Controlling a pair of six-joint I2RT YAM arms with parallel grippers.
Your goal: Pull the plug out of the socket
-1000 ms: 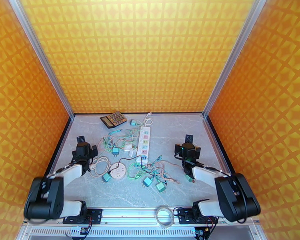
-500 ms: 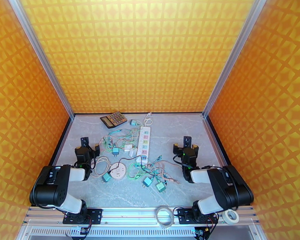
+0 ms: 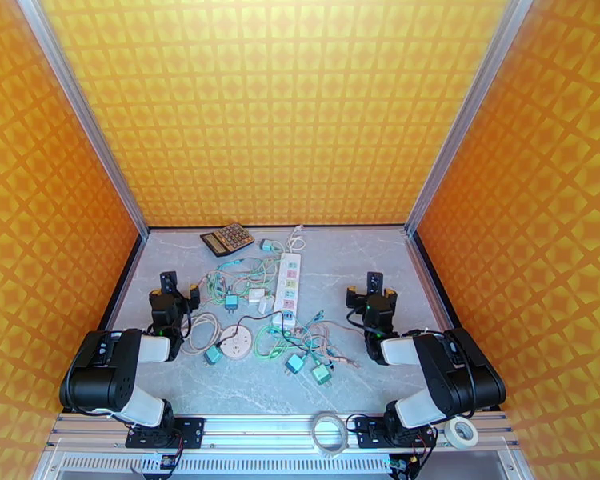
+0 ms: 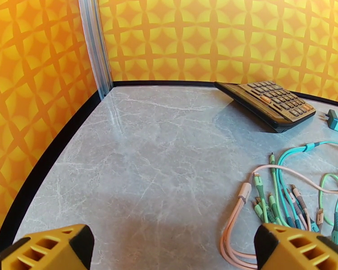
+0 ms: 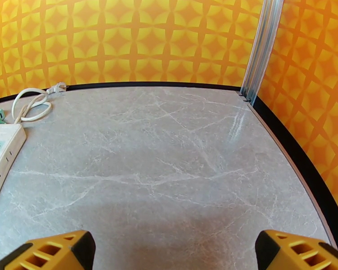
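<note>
1. The left gripper point(image 4: 171, 250) is standing with its jaws wide apart, clamping nothing. Its yellow fingers point(image 4: 52, 248) are hanging low over bare worktop point(image 4: 137, 158) by the left edge.
2. The right gripper point(image 5: 173, 253) is doing the same: jaws spread, nothing between them, sitting over the bare stretch toward the right edge.
3. Looking outward from the left claw, loose cable ends point(image 4: 277, 194) are lying just to its right, and a calculator point(image 4: 270, 104) is resting toward the far edge.
4. The power strip point(image 3: 287, 286) is lying along the middle of the worktop, running from far to near, well apart from both claws. At its near end a plug point(image 3: 280, 317) seems to be sitting in a socket, though it is too small for me to be sure.
5. A round white socket point(image 3: 236, 343) and several teal chargers point(image 3: 294, 363) are lying among the tangled cables point(image 3: 308, 338), closer to the near edge.
6. I judge the task to be standing at its very start. The approach is not yet made and nothing is being touched.
7. The next move is calling for one arm to swing inward and close on the plug's body. The other arm should likely pin the strip down. The pull wants to go straight out of the socket, since the cable tangle could drag along.
</note>
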